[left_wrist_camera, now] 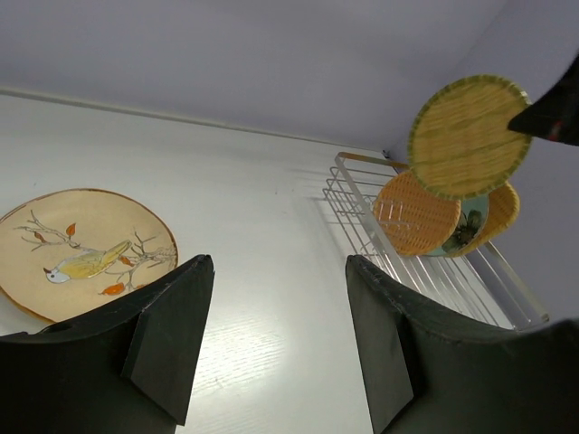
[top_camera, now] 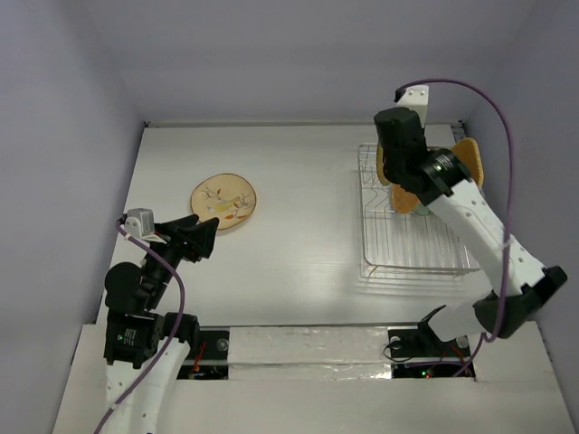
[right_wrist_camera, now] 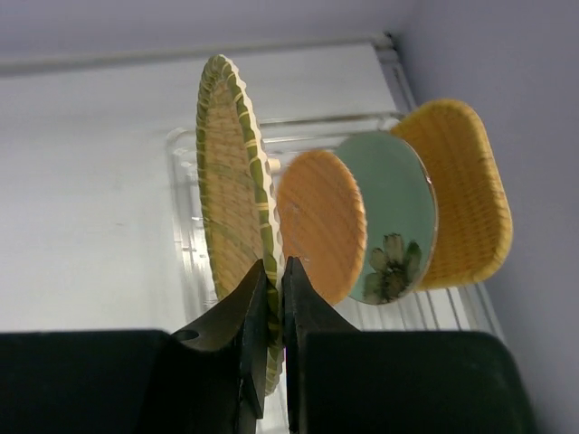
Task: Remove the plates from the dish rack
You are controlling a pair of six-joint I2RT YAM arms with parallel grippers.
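My right gripper (right_wrist_camera: 279, 267) is shut on the rim of a woven round plate with a green edge (right_wrist_camera: 231, 190), held upright above the dish rack (top_camera: 416, 244). That plate also shows in the left wrist view (left_wrist_camera: 469, 136), raised over the rack (left_wrist_camera: 434, 271). In the rack stand an orange woven round plate (right_wrist_camera: 321, 226), a mint-green floral plate (right_wrist_camera: 389, 217) and an orange-tan rounded-square plate (right_wrist_camera: 466, 208). The cream plate (top_camera: 223, 200) with a bird print lies flat on the table. My left gripper (top_camera: 206, 233) is open and empty, just near of the cream plate (left_wrist_camera: 81, 249).
The rack stands at the back right, close to the right wall and back wall. The white table (top_camera: 298, 235) stretches between the cream plate and the rack. The near half of the rack holds no plates.
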